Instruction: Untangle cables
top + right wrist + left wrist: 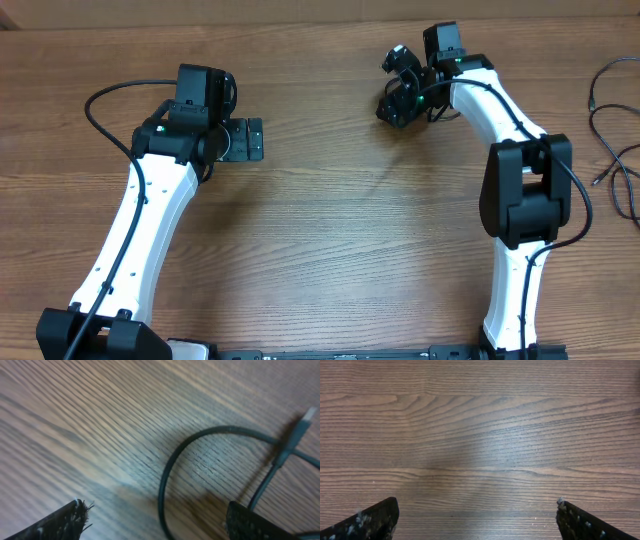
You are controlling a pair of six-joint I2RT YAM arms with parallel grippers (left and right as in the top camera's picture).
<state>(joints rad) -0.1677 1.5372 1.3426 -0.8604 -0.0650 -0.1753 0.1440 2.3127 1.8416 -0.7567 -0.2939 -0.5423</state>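
From overhead, I have the left gripper (258, 139) held well above the wooden table (320, 230), left of middle, its two black fingers pointing right with a gap between them. The right gripper (393, 88) sits further back and right of centre, tipped down towards the wood; from up here I cannot tell how its jaws stand. The cables (610, 150) lie at the far right edge as loose thin black strands, partly cut off by the frame, with another right at the right gripper. One small plug end (597, 181) points left.

On the left wrist camera, the left gripper (477, 520) is spread wide. One finger (370, 522) sits in each lower corner, with only wood grain (480, 420) between them.

The right wrist camera gives me what the overhead hides. A thin black cable (210, 432) curves in a loop on the table (75, 420) right in front of the right gripper (156, 507). A second strand crosses it and ends in a pale plug (306, 414) at the upper right. The fingers (60, 522) stand apart, clamped on nothing, and the loop runs down between them, nearer the right-hand one.
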